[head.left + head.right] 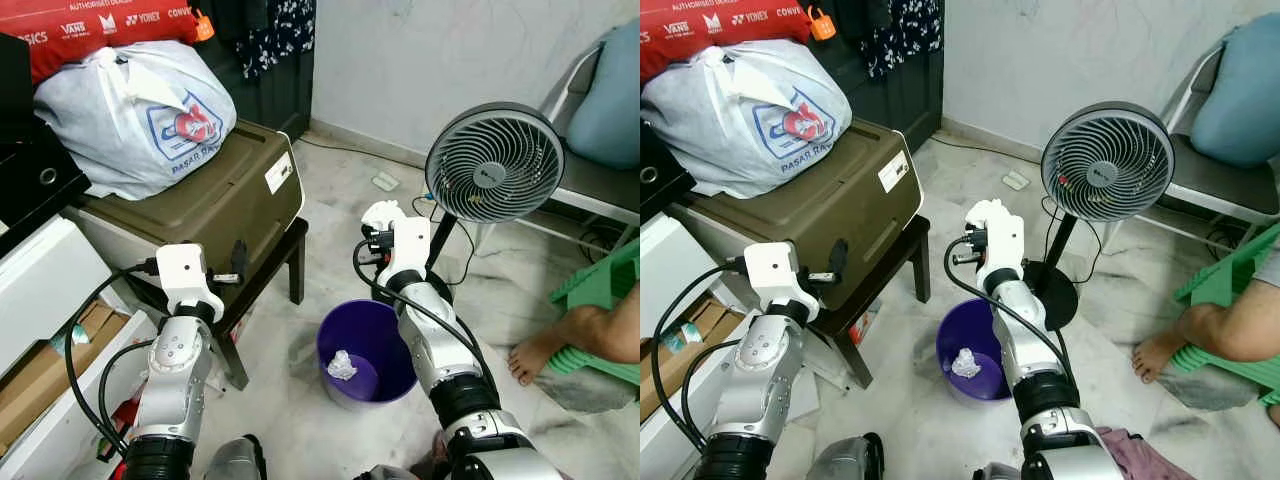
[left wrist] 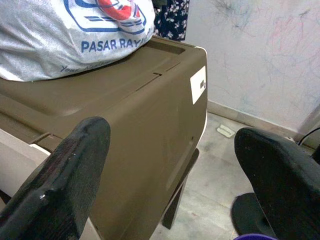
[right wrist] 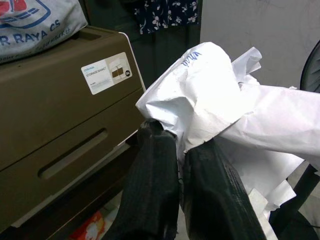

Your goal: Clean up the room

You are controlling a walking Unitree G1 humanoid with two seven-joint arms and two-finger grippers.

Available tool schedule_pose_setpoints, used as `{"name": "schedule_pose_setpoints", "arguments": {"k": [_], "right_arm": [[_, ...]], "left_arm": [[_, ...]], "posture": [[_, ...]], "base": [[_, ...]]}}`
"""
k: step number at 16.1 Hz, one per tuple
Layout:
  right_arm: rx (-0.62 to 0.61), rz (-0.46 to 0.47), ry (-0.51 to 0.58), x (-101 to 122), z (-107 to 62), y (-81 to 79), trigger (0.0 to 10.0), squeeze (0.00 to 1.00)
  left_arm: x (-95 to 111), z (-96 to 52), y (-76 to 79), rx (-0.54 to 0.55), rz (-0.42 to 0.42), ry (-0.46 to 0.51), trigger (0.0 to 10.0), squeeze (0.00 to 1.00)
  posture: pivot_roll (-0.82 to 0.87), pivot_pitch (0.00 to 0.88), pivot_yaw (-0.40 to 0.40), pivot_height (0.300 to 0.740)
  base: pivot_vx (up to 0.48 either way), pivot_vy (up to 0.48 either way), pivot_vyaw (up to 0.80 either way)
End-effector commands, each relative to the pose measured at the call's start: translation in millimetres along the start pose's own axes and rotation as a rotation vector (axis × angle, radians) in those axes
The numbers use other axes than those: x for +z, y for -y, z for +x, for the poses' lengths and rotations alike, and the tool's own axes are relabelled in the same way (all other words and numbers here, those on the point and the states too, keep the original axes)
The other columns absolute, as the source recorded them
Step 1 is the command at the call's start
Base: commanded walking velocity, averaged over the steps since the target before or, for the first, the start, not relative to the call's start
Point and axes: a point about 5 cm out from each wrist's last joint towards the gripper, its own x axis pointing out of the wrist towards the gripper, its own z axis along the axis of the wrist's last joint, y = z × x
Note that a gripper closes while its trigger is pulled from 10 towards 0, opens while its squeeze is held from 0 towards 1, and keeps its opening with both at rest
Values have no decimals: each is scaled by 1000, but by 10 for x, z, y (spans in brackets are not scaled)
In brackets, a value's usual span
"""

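My right gripper (image 3: 177, 140) is shut on a crumpled white paper (image 3: 210, 95) with blue print. It holds the paper (image 1: 381, 213) in the air just behind a purple bin (image 1: 392, 378) that stands on the floor. Another white paper wad (image 1: 342, 365) lies inside the bin. My left gripper (image 2: 172, 135) is open and holds nothing. It is raised close to the front side of a brown storage box (image 1: 220, 190).
The brown box rests on a dark stool (image 1: 285, 262), with a tied white plastic bag (image 1: 135, 110) on top. A standing fan (image 1: 492, 162) is right behind the bin. A person's foot (image 1: 530, 360) and a green stool (image 1: 600, 290) are at the right. A cardboard box (image 1: 45, 370) lies at the left.
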Motion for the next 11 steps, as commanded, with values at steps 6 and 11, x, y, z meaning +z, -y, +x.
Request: {"name": "schedule_pose_setpoints", "arguments": {"k": [6, 11], "right_arm": [[-18, 12, -14, -11, 6, 40, 10000, 0], [-27, 19, -15, -12, 8, 50, 10000, 0]], "left_arm": [[16, 5, 6, -14, 4, 4, 10000, 0], [13, 6, 3, -16, 1, 2, 10000, 0]], "posture": [[-13, 57, -30, 740], [-13, 58, -29, 740]], "base": [[168, 0, -133], [254, 0, -296]]}}
